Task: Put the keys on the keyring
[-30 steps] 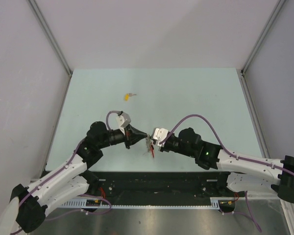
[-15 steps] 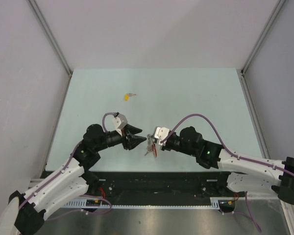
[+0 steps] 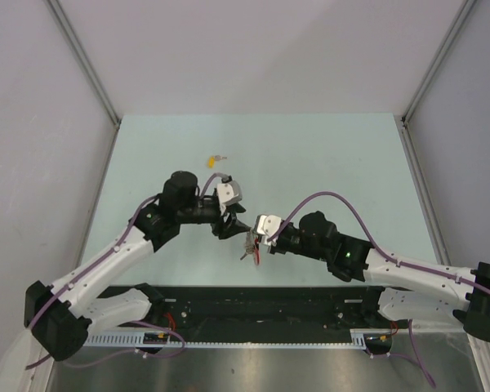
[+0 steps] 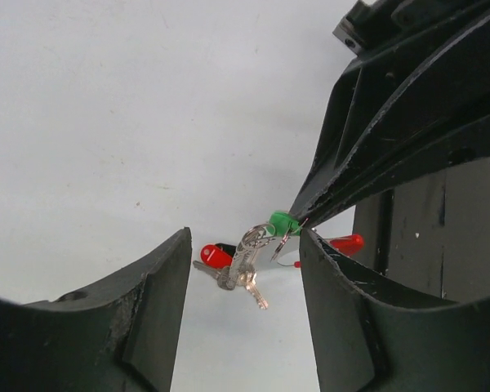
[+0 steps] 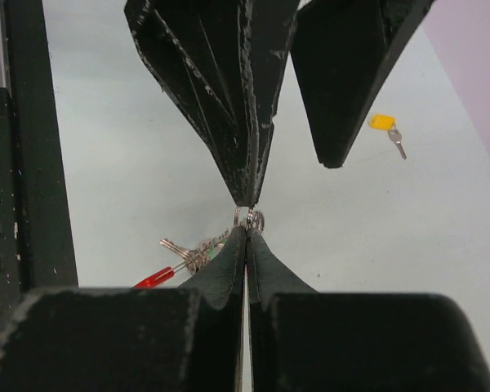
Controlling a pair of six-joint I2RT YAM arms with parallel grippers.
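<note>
Silver metal of the keyring is pinched between the closed jaws of the right gripper, near the front edge of the table. The green key is held close against the pinch, and the rest of the bunch, red tags included, is hung below. Just beyond it, the left gripper is held with its jaws apart and nothing between them. One tip is seen almost at the ring, though contact cannot be confirmed. Well apart, further up the table, the yellow key is laid flat.

A slip is judged the main hazard. The ring is thin and gripped at the very tips, so a nudge from the open left jaws could twist it out or set the bunch swinging. The yellow key, small and flat on a smooth surface, could be skated away rather than lifted if it is approached too steeply.

The bunch's long axis is judged roughly vertical, with the key blades pointed down towards the table. The yellow key's long axis is laid nearly across the table, head towards the left side, blade towards the right and slightly away from the arms.
</note>
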